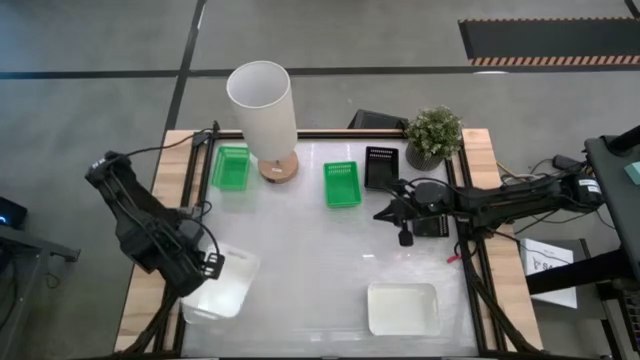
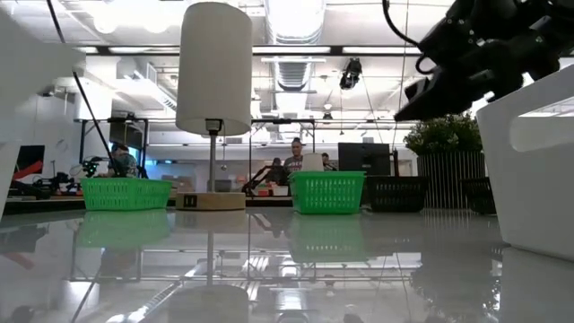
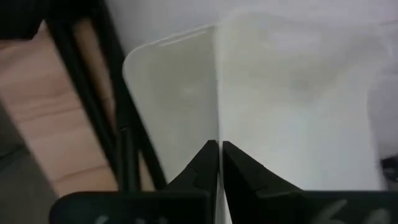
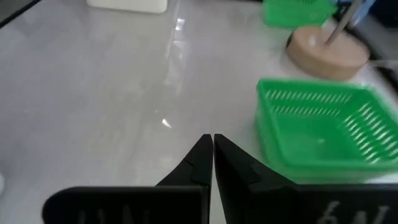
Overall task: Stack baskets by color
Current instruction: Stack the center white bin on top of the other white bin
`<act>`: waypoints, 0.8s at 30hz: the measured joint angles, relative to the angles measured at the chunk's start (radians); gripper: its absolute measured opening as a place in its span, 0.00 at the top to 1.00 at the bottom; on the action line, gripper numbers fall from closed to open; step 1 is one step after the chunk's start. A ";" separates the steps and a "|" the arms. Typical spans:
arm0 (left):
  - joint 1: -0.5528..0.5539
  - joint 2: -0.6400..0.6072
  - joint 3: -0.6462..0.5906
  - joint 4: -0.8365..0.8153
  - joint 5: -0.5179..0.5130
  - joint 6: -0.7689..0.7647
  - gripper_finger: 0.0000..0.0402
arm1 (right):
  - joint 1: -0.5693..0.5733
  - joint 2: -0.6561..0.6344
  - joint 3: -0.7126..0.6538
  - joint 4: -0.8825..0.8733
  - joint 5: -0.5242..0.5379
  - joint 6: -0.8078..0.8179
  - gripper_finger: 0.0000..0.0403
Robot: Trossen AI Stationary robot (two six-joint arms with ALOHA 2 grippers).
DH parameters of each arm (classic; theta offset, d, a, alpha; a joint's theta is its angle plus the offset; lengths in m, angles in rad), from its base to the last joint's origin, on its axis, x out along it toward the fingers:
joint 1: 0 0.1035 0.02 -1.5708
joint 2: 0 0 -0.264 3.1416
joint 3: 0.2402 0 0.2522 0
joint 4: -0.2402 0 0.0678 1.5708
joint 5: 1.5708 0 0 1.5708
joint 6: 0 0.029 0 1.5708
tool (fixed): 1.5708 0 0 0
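My left gripper (image 1: 212, 265) (image 3: 219, 146) points down at the near left, shut on a translucent white basket (image 1: 222, 285). A second white basket (image 1: 403, 308) lies flat on its bottom at the near right. Two green baskets (image 1: 232, 167) (image 1: 342, 184) and a black basket (image 1: 381, 167) stand on their bottoms along the far side. My right gripper (image 1: 405, 238) (image 4: 212, 146) hovers shut and empty over the table, right of the nearer green basket (image 4: 329, 124). A dark flat shape (image 1: 432, 224) lies under the right arm. My left gripper pinches the white basket's thin side wall (image 3: 217, 118) at its rim, one finger on each face. The fingers come from above, pointing down. The basket sits skewed, and its end in the low view (image 2: 27, 81) is raised off the table.
A tall white lamp (image 1: 262, 105) on a round wooden base (image 1: 279, 167) stands between the green baskets. A potted plant (image 1: 433, 135) sits at the far right corner. Bare tabletop (image 1: 320, 260) lies in the middle, and black frame rails (image 1: 190, 180) run along the sides.
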 joint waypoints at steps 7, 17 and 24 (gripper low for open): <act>-0.030 0.010 -0.026 0.000 0.194 -0.055 1.00 | 0.014 0.000 -0.058 0.018 -0.001 0.083 0.98; -0.036 0.015 -0.092 0.000 0.220 -0.078 1.00 | 0.025 0.000 -0.068 0.041 -0.007 0.116 0.98; -0.036 0.015 -0.168 0.000 0.219 -0.077 1.00 | 0.025 0.000 -0.068 0.041 -0.007 0.116 0.98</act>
